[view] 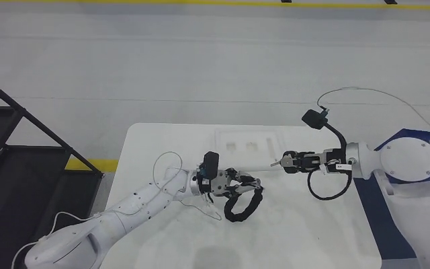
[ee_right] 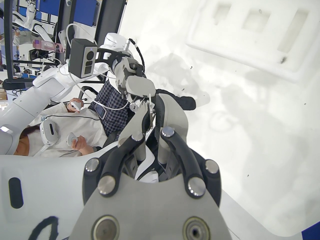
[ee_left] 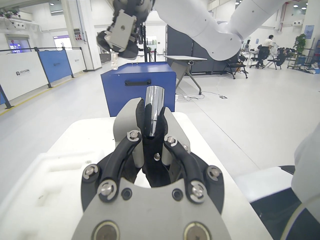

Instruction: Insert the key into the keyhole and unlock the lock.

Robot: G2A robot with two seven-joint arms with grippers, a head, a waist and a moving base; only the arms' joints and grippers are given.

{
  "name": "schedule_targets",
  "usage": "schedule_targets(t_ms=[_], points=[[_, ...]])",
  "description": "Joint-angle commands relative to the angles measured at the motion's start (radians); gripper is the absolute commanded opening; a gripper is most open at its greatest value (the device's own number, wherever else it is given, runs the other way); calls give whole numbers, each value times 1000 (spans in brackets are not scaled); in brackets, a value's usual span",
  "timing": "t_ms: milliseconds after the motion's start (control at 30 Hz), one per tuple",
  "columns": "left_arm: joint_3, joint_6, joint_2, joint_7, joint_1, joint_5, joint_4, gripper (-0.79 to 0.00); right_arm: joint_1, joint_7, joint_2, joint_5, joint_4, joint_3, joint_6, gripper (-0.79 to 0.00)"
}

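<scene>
A big white table [view: 322, 228] holds a flat white foam tray [view: 219, 144]. The left gripper [ee_left: 151, 112] pinches the black cable lock with a shiny metal tube [ee_left: 155, 96]. The right gripper [ee_right: 153, 109] pinches the small silver key [ee_right: 151, 112] nearby, not touching the lock.

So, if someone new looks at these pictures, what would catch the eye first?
Probably the black loop lock held in the left hand over the middle of the white table, with its chrome cylinder sticking out at the front. Next, the right hand facing it a little apart, pinching a small key. A white foam tray lies on the table beyond them.
</scene>
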Motion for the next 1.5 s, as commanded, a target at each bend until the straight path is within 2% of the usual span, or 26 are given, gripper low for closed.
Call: schedule_targets(t_ms=[0, 267, 633, 833, 1100, 1467], points=[[-6, 28, -6, 40, 9, 13, 24, -785, -25, 5, 5, -17, -38, 16, 17, -785], [35, 96, -50, 200, -10, 158, 80, -785, -83, -10, 17, -41, -114, 26, 40, -785], [91, 133, -117, 237, -72, 127, 194, -785, -78, -33, 22, -39, -141, -18, 13, -785], [122, 173, -145, 277, -86, 142, 238, -785, -79, -50, 26, -59, -138, -29, 45, -785], [137, 222, -171, 326, -94, 136, 281, -785, -70, -63, 30, -79, -134, -51, 97, -785], [137, 234, -188, 338, -98, 137, 314, -785, -57, -83, 33, -87, -139, -79, 142, -785]])
